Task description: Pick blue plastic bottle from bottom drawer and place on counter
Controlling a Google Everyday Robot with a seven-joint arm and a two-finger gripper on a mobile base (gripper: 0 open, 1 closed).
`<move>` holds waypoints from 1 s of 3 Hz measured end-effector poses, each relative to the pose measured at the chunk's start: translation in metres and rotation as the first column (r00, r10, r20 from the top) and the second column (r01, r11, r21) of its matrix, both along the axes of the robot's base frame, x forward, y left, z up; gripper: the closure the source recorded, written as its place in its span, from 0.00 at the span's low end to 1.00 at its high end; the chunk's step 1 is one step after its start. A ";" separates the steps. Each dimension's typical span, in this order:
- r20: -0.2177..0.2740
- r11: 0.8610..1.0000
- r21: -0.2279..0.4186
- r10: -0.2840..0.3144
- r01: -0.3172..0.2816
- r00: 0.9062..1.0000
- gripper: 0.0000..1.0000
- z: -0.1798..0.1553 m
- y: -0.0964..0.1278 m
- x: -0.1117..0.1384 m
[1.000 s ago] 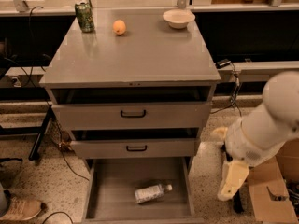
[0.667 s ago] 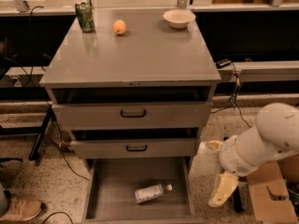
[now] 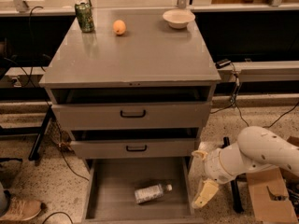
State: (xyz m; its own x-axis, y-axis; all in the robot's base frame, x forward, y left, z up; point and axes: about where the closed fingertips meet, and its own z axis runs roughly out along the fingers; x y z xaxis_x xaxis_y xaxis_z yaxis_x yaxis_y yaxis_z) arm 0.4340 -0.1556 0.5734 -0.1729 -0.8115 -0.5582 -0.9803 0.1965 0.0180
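We judge this to be the reach step: nothing is picked yet, and the bottle (image 3: 152, 192) lies on its side on the floor of the open drawer (image 3: 117, 181), right of the middle, with its white cap pointing right and slightly away from us. The gripper (image 3: 195, 179) hangs low outside the drawer's right wall, just beside the cabinet, with the arm (image 3: 261, 153) bent in from the right. Its two pale fingers (image 3: 205, 193) stand spread apart, one above the other, with nothing between them. The counter (image 3: 135, 55) carries a can (image 3: 84, 17), an orange (image 3: 119, 27) and a bowl (image 3: 178, 17) along its back edge, and its front half is bare, so we expect the bottle to go there. The next move, as we read it, calls for moving the gripper left over the right wall and bringing it down over the bottle's body, with the jaws set across its narrow width, not along its length. Being round, the bottle may roll when touched, so we would close on its middle. The bottle lies clear in front of the middle drawer, so the approach can come from above.
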 end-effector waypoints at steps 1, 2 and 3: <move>0.009 1.000 -0.023 -0.009 0.009 1.000 0.00 -0.019 -0.002 0.005; 0.055 1.000 -0.026 -0.016 0.018 0.998 0.00 -0.057 -0.009 0.023; 0.080 0.999 -0.010 0.037 -0.036 0.996 0.00 -0.111 -0.006 0.045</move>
State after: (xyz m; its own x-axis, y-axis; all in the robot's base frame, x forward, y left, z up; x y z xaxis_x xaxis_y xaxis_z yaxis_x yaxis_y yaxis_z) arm 0.4785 -0.1618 0.4627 -0.0979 -0.8214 -0.5619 -0.9850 0.1605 -0.0630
